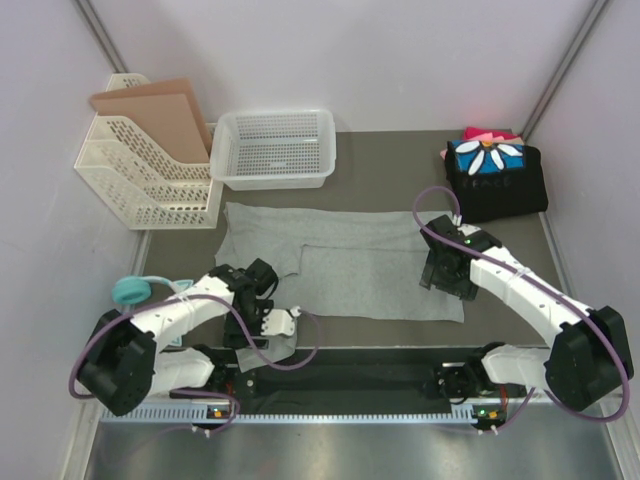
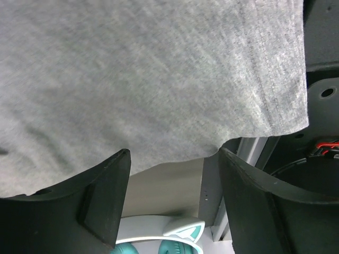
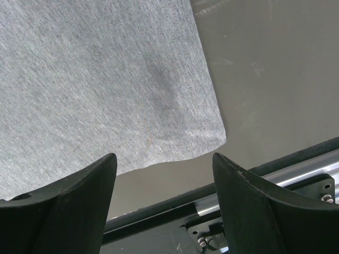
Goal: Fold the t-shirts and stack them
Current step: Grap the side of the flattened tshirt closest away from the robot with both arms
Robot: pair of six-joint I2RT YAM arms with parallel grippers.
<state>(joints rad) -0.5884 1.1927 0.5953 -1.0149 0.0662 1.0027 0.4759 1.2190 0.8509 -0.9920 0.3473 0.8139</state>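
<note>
Grey t-shirt point(image 1: 340, 265) lies partly folded, unstacked — left gripper point(image 2: 175, 159) and right gripper point(image 3: 164, 159) gape empty over its hem; folded shirts point(image 1: 495, 175) wait aside.

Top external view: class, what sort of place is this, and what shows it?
Most likely a robotics lab test cell, not a home: a left arm and right arm bolted at the near edge of the table, plain white panels walling it in, and a grey t-shirt spread out.
</note>
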